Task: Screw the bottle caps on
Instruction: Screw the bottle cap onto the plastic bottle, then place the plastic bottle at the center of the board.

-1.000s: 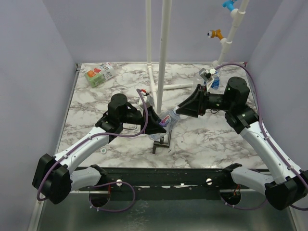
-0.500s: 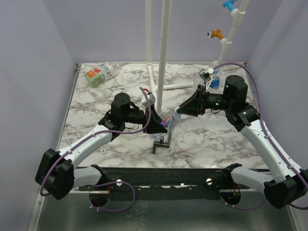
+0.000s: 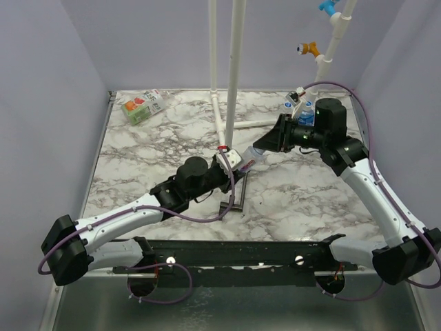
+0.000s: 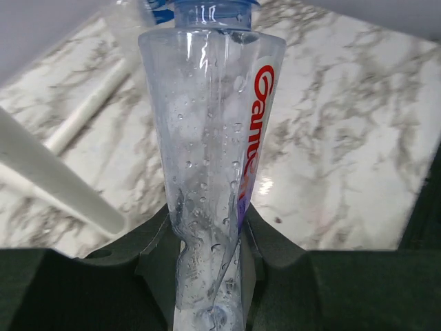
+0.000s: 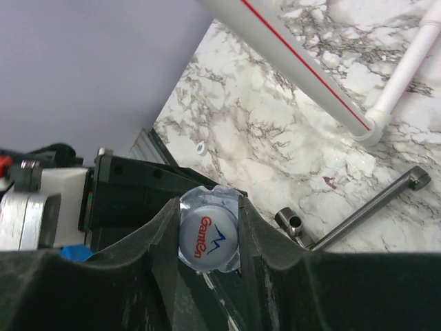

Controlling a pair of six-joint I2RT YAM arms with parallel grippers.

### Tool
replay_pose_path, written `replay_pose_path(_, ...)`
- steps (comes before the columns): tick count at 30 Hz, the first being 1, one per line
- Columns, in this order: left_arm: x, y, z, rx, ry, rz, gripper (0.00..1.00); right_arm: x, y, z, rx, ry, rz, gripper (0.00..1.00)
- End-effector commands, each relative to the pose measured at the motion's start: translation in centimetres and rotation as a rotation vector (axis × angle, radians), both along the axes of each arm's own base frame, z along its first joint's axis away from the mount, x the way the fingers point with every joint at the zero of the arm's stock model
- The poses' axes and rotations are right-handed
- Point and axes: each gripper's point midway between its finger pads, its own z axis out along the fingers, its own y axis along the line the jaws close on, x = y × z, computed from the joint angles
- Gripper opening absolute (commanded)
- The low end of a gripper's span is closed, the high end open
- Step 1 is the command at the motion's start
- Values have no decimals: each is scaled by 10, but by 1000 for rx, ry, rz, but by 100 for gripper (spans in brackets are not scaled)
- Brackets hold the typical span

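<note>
- Where the 2 arms meet above mid-table, the clear bottle (image 3: 251, 157) is held off the surface, tilted, with its neck toward the right arm.
- Left wrist view: red lettering down the bottle's side, droplets inside, blue neck ring at the far end.
- cap (image 5: 209, 238): white with a red and blue logo, sitting at the bottle's mouth. Can't tell whether it is threaded on or just pressed against it.
- right gripper (image 5: 209, 227): clenched on the cap, 1 finger touching each side.
- left gripper (image 4: 207, 234): clenched on the bottle's lower body, and the plastic looks pinched in between the fingers.
- T-shaped tool (image 3: 234, 200): black, lying flat on the marble table (image 3: 138, 158) just below the held bottle.
- white pipe (image 3: 234, 69): upright just behind the grippers.
- blue-label bottle (image 3: 307, 116): standing behind the right arm.
- green, orange and red package (image 3: 142, 107): lying at the far-left corner, well apart.
</note>
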Motion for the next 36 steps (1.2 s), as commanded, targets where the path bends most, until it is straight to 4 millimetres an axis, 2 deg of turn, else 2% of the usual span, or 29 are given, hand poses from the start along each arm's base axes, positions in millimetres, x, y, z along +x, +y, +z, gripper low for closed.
replay_pose_path(1,54,33,44,56,-285,370,0,-11,-1,-34,-43,261,-70,0)
replay_pose_path(2,54,31,40,77,-294,373,0,-9,-3,-35,-47,265,-90,3)
replay_pose_path(4,54,29,33,116,-310,362,0,-4,-7,-34,-59,258,-136,18)
replay_pose_path(5,52,27,30,125,-311,346,0,-1,-10,-31,-64,248,-171,36)
replay_pose_path(7,46,24,24,141,-318,291,0,5,-17,-25,-74,215,-229,64)
replay_pose_path(8,42,22,19,151,-314,260,0,7,-21,-21,-79,198,-254,74)
replay_pose_path(10,35,19,13,164,-308,207,0,10,-28,-13,-86,162,-296,89)
replay_pose_path(11,32,18,8,174,-297,187,0,10,-29,-10,-87,144,-300,91)
replay_pose_path(16,20,9,-1,165,-263,103,0,6,-27,-6,-82,113,-264,91)
replay_pose_path(21,13,4,-4,153,-253,51,0,2,-23,-8,-52,117,-241,78)
replay_pose_path(26,11,0,-7,155,-245,26,0,-3,-16,-8,-42,120,-200,73)
replay_pose_path(31,12,0,-8,155,-239,29,0,-7,-9,-17,-54,144,-172,62)
replay_pose_path(36,12,-2,-10,155,-230,26,0,-9,-6,-21,-68,155,-159,59)
